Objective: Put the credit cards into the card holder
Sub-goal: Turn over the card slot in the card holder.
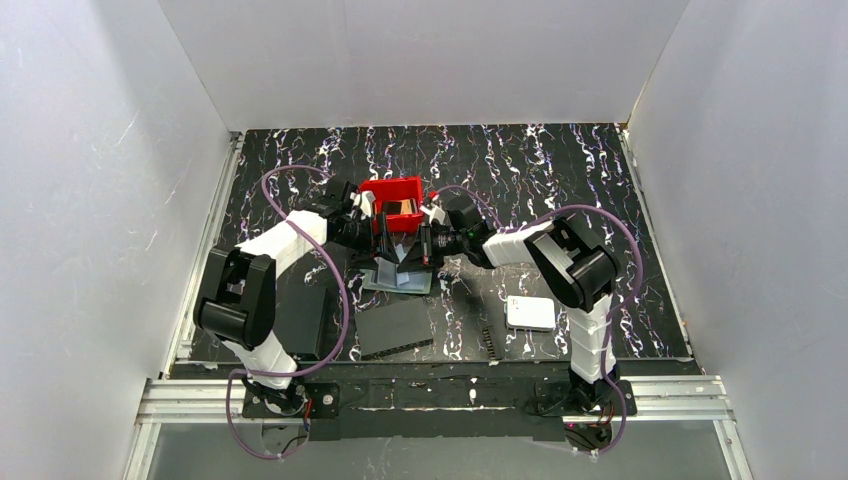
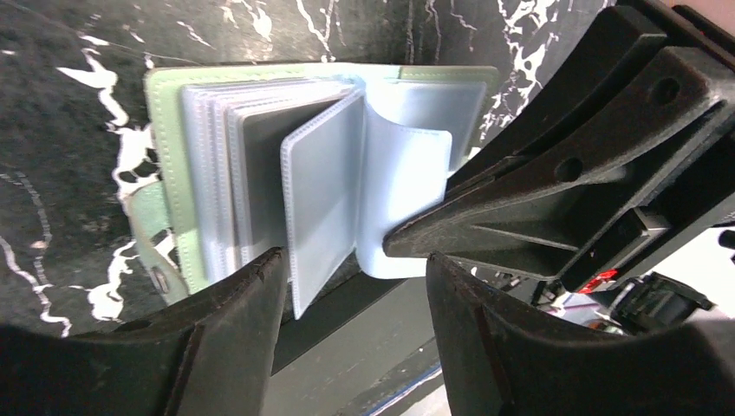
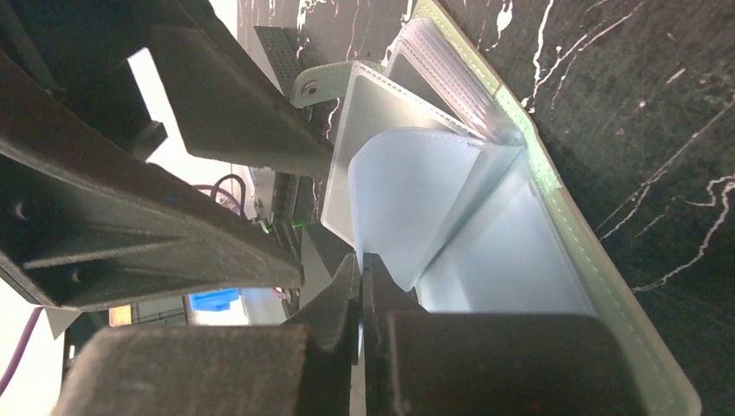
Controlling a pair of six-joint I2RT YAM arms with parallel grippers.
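Card holder [image 2: 169, 139] lies open. I note left gripper [image 2: 351, 264] jaws apart astride one clear pocket [image 2: 321, 199]. Right gripper [image 3: 361, 273] fingers are pressed together, tip at the neighbouring one.

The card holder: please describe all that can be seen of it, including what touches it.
The small grey-green folding card holder lies open on the black marbled table, its soft stitched cover underneath and a snap tab at one side. Pale translucent plastic pockets fan up. The open left gripper straddles one upright pocket. The shut right gripper meets the edge of a curled pocket; whether it pinches it is unclear.
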